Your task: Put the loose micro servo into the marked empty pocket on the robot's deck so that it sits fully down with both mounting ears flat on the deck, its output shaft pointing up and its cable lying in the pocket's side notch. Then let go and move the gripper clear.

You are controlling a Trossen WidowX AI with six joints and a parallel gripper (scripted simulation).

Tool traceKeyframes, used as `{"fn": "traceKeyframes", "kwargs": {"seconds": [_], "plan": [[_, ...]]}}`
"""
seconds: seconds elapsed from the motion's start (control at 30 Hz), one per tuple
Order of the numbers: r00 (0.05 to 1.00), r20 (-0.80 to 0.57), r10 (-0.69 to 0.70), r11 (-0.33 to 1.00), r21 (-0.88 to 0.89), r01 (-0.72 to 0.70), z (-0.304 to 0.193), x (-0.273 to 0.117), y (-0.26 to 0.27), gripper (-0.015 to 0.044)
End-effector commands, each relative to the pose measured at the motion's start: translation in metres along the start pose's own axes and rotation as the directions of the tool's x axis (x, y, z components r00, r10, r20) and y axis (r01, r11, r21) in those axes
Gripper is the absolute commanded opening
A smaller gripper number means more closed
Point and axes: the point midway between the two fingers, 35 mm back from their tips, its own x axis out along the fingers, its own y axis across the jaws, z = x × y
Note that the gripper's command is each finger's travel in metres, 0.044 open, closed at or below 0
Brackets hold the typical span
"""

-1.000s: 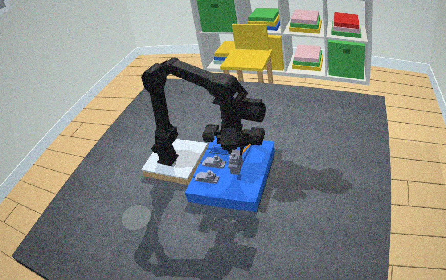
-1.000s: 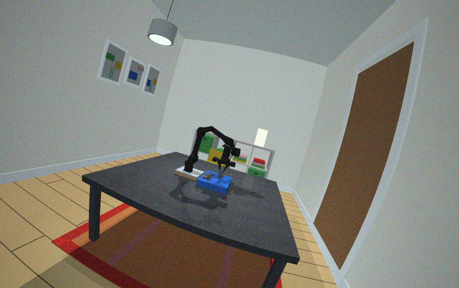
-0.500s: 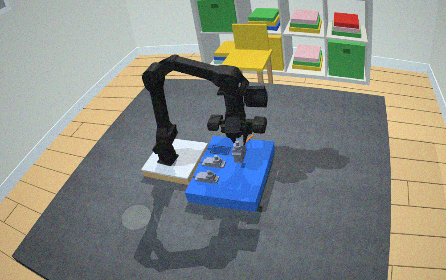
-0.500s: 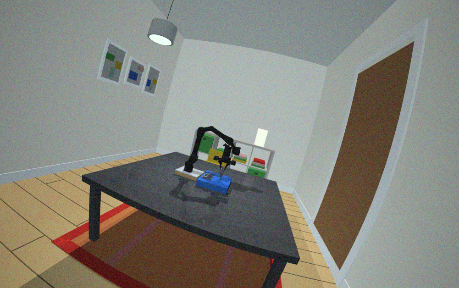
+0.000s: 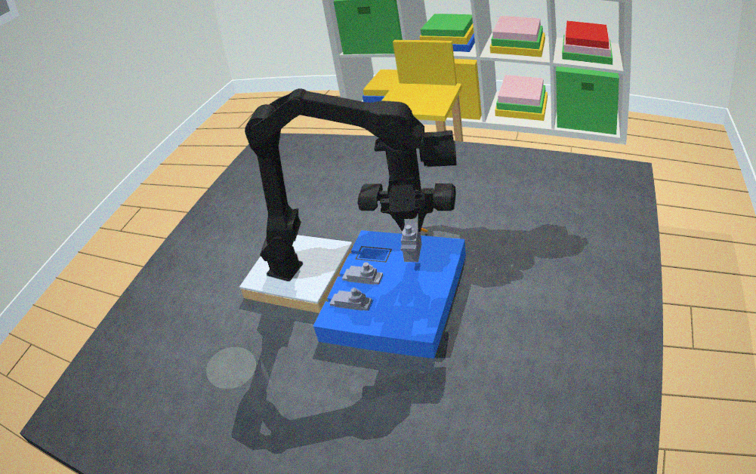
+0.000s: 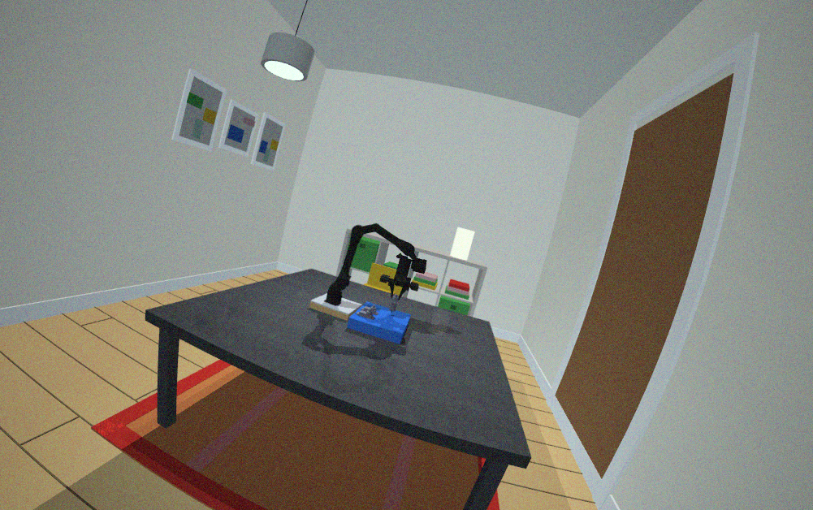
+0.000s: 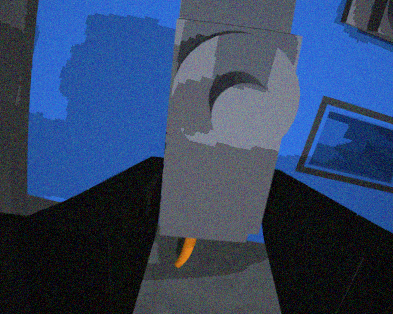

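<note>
The loose grey micro servo (image 5: 409,246) (image 6: 394,304) (image 7: 217,195) is between the fingers of my gripper (image 5: 411,223) (image 7: 213,177), which is shut on it. It is upright, its round output shaft pointing up, and appears raised over the far right part of the blue deck (image 5: 395,321) (image 6: 376,326). Its orange cable (image 5: 424,229) (image 7: 187,251) comes out on the side away from the shaft end; most of it is hidden. The marked empty pocket (image 5: 374,254) (image 7: 362,147) has a dark outline and lies left of the servo in the top view, right of it in the wrist view.
Two seated grey servos (image 5: 362,273) (image 5: 351,299) stand in a row in front of the pocket in the top view. The arm's white-topped base board (image 5: 310,285) (image 6: 317,304) adjoins the deck's left side. All rest on the dark table (image 5: 516,353) (image 6: 257,330).
</note>
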Motion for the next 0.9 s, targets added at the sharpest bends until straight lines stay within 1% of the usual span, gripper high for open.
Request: {"fn": "traceKeyframes", "kwargs": {"seconds": [0.0,0.2,0.4,0.63,0.87], "plan": [[1.000,0.003,0.002,0.994,-0.110,-0.002,-0.0006,-0.0005,0.0006,0.0000],[1.000,0.003,0.002,0.950,-0.313,-0.001,-0.0006,-0.0005,0.0007,0.0000],[1.000,0.003,0.002,0.864,-0.503,-0.001,-0.0006,-0.0005,0.0007,0.0000],[1.000,0.003,0.002,0.717,-0.697,0.000,-0.0006,-0.0005,0.0007,0.0000],[1.000,0.003,0.002,0.528,-0.849,0.001,-0.0006,-0.0005,0.0007,0.0000]]}}
